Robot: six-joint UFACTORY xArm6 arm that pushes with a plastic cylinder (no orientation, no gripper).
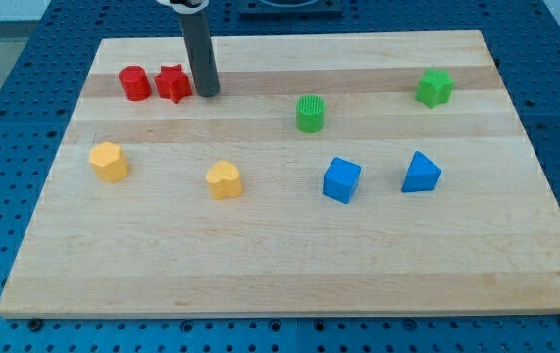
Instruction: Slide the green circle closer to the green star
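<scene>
You have no jaws here, only my tip [208,94] far left, just right of the red star [173,83], w/ the green circle [310,114] mid-board, well left of the green star [434,87], so approach from circle's left.

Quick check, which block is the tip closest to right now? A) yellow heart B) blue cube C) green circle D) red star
D: my tip sits just to the view's right of the red star, far from the green circle and the green star.
</scene>
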